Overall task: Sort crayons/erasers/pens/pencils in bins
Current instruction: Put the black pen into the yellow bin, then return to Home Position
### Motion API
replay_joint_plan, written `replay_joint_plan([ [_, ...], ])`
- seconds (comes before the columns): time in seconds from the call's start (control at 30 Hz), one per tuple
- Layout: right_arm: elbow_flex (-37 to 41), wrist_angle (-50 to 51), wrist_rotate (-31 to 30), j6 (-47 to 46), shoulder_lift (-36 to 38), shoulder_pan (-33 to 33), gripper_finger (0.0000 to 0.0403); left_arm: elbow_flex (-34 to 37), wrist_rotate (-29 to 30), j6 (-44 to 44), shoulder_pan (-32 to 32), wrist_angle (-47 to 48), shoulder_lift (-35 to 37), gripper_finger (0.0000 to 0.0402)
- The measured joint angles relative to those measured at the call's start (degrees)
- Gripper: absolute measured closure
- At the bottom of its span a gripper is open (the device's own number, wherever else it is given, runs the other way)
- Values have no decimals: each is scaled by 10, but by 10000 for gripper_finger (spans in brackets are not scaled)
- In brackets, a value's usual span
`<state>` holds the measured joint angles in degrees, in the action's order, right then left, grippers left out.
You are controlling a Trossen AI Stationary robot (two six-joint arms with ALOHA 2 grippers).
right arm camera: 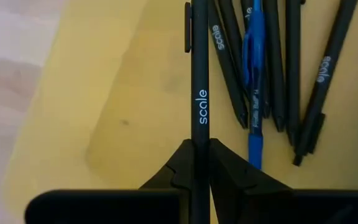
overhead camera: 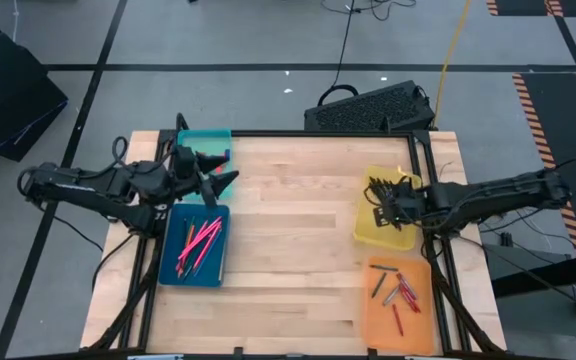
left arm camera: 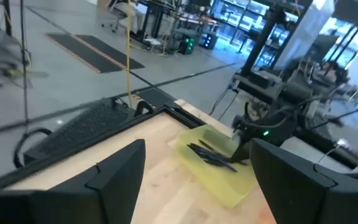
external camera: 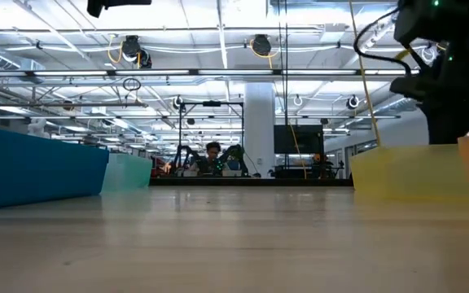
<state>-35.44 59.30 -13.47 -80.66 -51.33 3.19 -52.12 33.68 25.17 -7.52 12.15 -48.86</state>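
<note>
Standing over the wooden surface (overhead camera: 298, 230), I see the left arm reaching in from the left edge, its left pincer (overhead camera: 223, 170) hovering between the teal bin (overhead camera: 204, 143) at the far left corner and the dark blue bin (overhead camera: 175, 265) just nearer. Its two dark fingers (left arm camera: 114, 174) are spread wide apart with nothing between them, as its own wrist camera shows. The dark blue bin holds a loose pile of long pink pencils (overhead camera: 200, 243); what lies in the teal one cannot be made out.

Across the bare middle of the surface, on the right side, sits the yellow bin (overhead camera: 373, 232) with a cluster of dark pens (overhead camera: 381, 187) in its far end. The right pincer (overhead camera: 390, 207) is down inside this bin, its fingers (right arm camera: 225, 168) closed tight on a black pen (right arm camera: 199, 81) printed "scale". Just beside it on the yellow floor lie more black pens and one blue pen (right arm camera: 254, 62).

Nearer the front edge, right beside the yellow bin, the orange bin (overhead camera: 378, 320) holds several short red and green crayons (overhead camera: 400, 290).
</note>
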Motion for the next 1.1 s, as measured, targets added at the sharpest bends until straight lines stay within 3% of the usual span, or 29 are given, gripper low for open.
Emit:
replay_joint_plan([
  [0.23,46,-79,12,5,-11,-49,370,0,-39,23,23,-3,0,110],
  [0.47,47,-86,14,57,-18,-83,314,0,-73,19,57,-4,0,110],
  [0.6,40,-118,14,124,-2,-97,285,0,-142,33,94,-4,0,110],
  [0.7,21,-188,14,212,17,-103,276,0,-186,39,127,-3,0,110],
  [0.83,9,-342,21,401,43,-105,281,0,-225,16,170,-1,0,110],
  [1.0,9,-511,122,674,79,-105,301,0,-245,-37,191,54,23,110],
  [1.1,8,-545,134,765,100,-105,311,0,-238,-54,195,66,28,110],
])
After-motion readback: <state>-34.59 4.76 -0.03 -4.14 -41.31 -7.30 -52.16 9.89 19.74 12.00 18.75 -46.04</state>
